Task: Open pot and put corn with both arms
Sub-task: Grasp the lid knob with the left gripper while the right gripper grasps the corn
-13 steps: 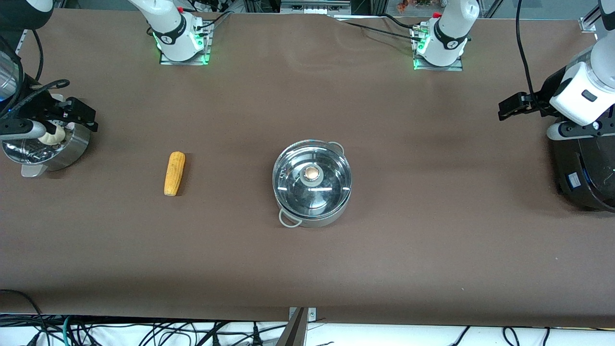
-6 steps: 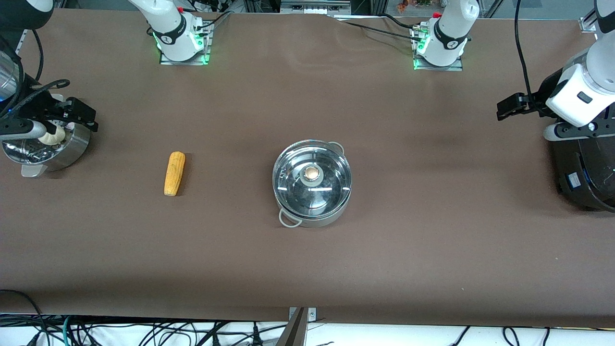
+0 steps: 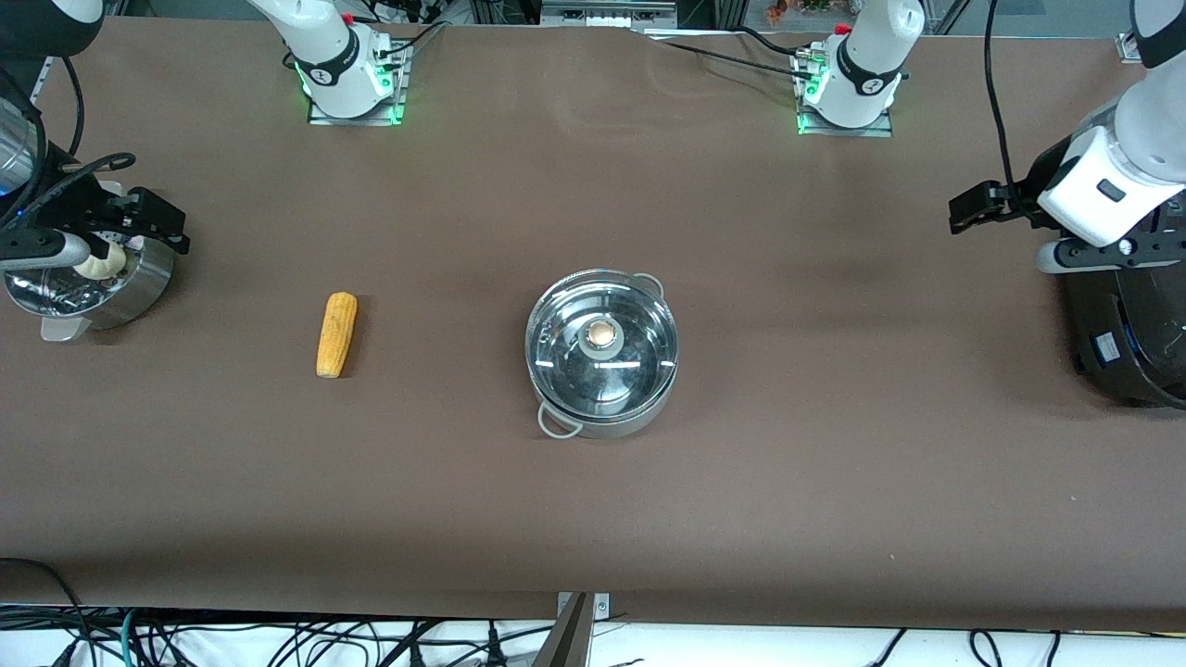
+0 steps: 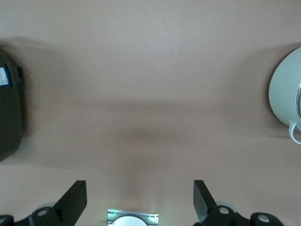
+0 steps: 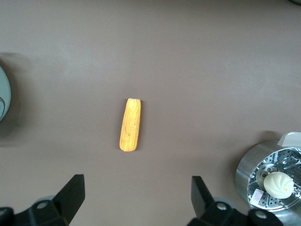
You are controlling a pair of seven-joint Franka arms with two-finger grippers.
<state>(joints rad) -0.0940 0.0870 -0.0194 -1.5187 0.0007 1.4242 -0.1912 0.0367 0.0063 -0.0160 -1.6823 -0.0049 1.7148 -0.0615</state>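
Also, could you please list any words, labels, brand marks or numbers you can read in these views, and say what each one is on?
No text can be read in any view.
Black cooker: a small blue-and-white label on its side, too small to read.
Arm bases: a round dark logo mark on each, not legible.
Steamer pot: a small tag inside beside the bun, too blurred to read.
Pot and corn: no markings visible.

A robotics lab is indicated: a brown-covered tabletop (image 3: 593,519), bolted arm bases (image 3: 352,93), and loose cables (image 3: 278,639) are seen.
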